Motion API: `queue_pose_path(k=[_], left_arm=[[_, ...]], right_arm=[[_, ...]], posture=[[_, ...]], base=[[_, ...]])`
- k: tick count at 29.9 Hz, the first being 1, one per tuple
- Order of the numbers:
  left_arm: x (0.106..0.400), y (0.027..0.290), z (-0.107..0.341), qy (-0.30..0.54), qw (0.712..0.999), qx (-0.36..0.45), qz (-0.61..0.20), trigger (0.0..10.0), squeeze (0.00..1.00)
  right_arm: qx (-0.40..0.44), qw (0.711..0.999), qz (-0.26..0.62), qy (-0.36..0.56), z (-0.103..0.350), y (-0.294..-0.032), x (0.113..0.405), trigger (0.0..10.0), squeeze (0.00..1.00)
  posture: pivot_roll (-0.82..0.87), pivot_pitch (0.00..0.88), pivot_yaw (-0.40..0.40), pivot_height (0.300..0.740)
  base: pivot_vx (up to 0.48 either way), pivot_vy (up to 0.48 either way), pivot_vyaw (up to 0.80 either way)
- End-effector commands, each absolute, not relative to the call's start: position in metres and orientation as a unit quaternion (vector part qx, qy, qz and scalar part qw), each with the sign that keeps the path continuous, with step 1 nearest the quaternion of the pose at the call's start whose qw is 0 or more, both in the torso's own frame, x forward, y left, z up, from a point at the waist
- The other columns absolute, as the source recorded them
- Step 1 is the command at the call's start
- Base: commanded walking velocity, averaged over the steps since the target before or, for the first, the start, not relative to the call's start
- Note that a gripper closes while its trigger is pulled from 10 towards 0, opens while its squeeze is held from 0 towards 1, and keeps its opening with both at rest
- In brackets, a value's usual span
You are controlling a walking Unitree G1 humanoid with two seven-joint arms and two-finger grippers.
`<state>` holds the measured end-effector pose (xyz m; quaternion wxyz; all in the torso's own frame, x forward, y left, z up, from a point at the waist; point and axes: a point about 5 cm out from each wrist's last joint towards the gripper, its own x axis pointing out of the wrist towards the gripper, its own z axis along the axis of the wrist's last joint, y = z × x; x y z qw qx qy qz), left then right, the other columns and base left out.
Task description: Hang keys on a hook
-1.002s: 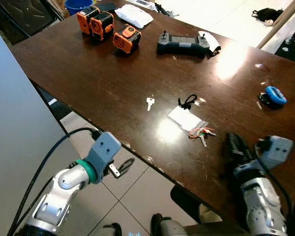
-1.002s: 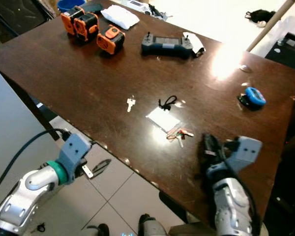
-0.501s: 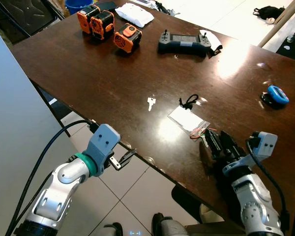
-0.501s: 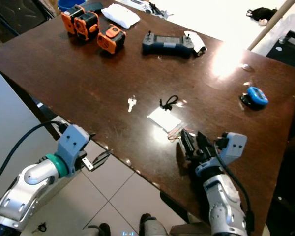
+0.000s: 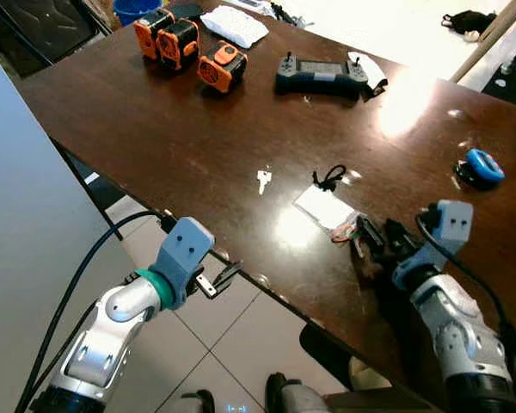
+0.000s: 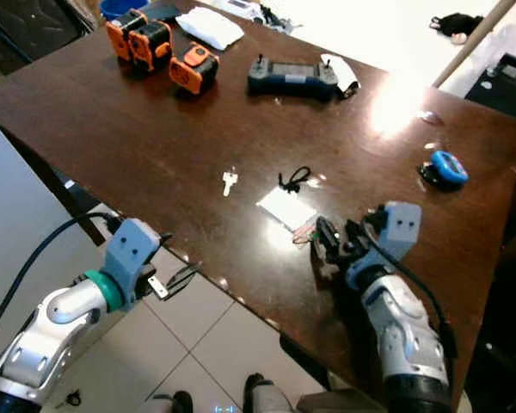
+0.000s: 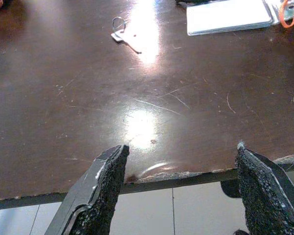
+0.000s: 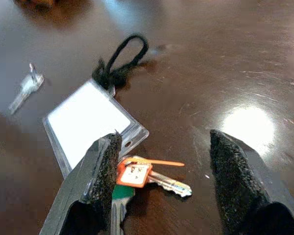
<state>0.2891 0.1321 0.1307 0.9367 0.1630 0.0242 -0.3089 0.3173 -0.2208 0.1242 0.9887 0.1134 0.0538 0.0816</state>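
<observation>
Right silver arm reaches up from the near edge over the dark brown wooden table [image 5: 198,129], wrist bent forward; right gripper [image 8: 159,183] with two long black fingers spread apart, tips low over the tabletop. Left silver arm with green wrist ring held below the table's near edge, left gripper [image 7: 179,193] fingers wide apart, pointing at that edge.

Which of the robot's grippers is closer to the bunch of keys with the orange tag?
The right gripper. Its open fingers sit on the table right at the keys. The left gripper hangs off the table's near edge, well away from them, also open.
</observation>
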Motion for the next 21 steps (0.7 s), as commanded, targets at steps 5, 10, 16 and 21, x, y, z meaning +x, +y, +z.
queue_pose_path(k=[5, 10, 16, 21], left_arm=[[0.285, 0.131, 0.127, 0.032, 0.936, 0.165, -0.309, 10.0, 0.0], [0.285, 0.132, 0.127, 0.033, 0.937, 0.164, -0.307, 10.0, 0.0], [0.285, 0.13, 0.127, 0.033, 0.937, 0.162, -0.307, 10.0, 0.0], [0.285, 0.13, 0.127, 0.033, 0.937, 0.162, -0.307, 10.0, 0.0]], right_arm=[[0.063, 0.98, 0.132, 0.136, 0.096, -0.206, 0.31, 10.0, 0.0], [0.062, 0.973, 0.158, 0.155, 0.09, -0.197, 0.304, 10.0, 0.0], [0.026, 0.967, 0.185, 0.172, 0.081, -0.191, 0.296, 4.8, 0.0], [0.028, 0.966, 0.2, 0.162, 0.083, -0.188, 0.294, 0.0, 0.0]], posture=[[-0.14, 0.18, 0.065, 0.74], [-0.15, 0.179, 0.065, 0.74], [-0.15, 0.18, 0.064, 0.74], [-0.16, 0.178, 0.064, 0.74]], base=[[0.0, 0.0, 0.0], [0.0, 0.0, 0.0], [0.0, 0.0, 0.0], [0.0, 0.0, 0.0]])
